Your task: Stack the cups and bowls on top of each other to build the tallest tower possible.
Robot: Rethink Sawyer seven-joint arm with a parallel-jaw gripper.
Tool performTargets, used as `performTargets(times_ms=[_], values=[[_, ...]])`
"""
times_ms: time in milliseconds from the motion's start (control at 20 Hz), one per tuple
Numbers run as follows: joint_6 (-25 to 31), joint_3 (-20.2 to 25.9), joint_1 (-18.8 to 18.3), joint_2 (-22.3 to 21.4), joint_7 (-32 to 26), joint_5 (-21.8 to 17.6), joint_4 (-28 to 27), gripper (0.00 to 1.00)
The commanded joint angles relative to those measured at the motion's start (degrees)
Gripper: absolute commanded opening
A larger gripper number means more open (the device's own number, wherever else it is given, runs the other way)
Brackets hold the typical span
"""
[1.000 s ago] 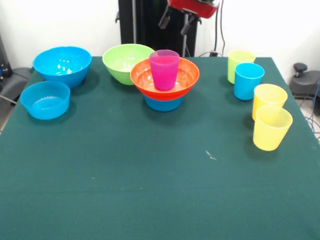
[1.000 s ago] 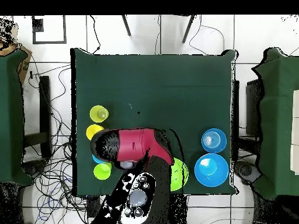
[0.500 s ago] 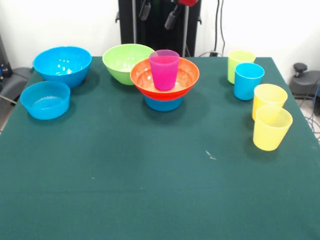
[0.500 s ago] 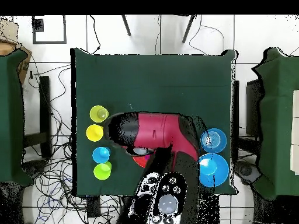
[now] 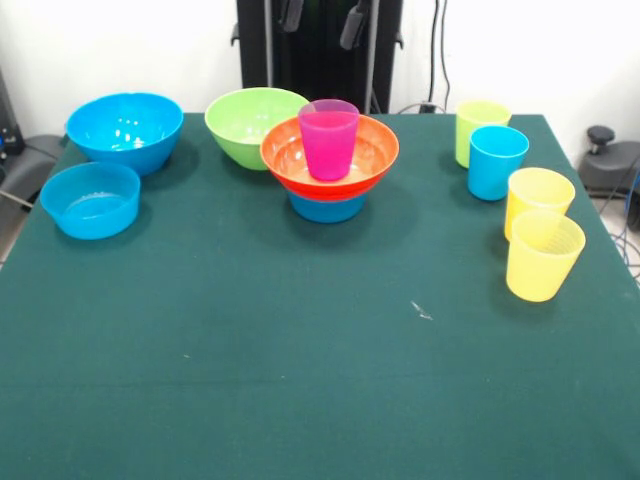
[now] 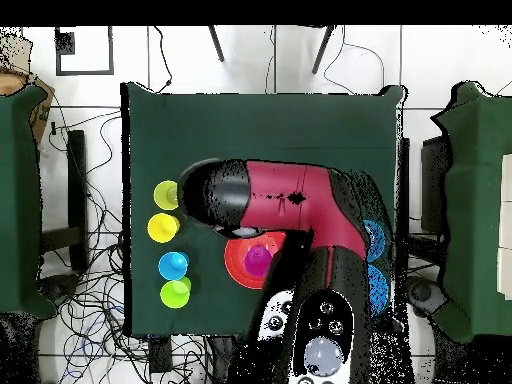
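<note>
the tower (image 5: 329, 165) stood toward the far middle of the green table (image 5: 300, 340): a small blue bowl (image 5: 327, 207) at the bottom, the wide orange bowl (image 5: 330, 155) nested on it, and the purple cup (image 5: 328, 138) sitting upright inside, mouth up, so the column's long axis ran straight up and down. widest pieces low and the narrow cup on top looked like a sensible way to keep it steady. just beside it sat the lime green bowl (image 5: 250, 122), and farther off the large blue bowl (image 5: 125, 130) and another small blue bowl (image 5: 91, 199). on the other side the green cup (image 5: 478, 125), blue cup (image 5: 496, 161) and two yellow cups (image 5: 540, 232) waited in a row, all upright. the gripper (image 5: 322, 18) hung high above the tower, its fingers spread apart and holding nothing.
</note>
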Motion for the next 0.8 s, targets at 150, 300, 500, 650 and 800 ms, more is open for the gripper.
performTargets(times_ms=[150,300,500,650,800], values=[[-4.76,10.42,-3.99,-3.71,-12.27,-1.52,5.66,1.0],[-14.04,11.43,-7.48,-9.14,-14.0,-1.82,15.84,1.0],[-20.88,14.35,-11.74,-10.8,-14.9,-3.72,23.13,1.0],[-20.82,14.02,-12.19,-9.11,-12.38,-6.74,22.86,1.0],[-21.07,15.98,-14.68,-8.68,-13.71,-7.37,24.52,1.0]])
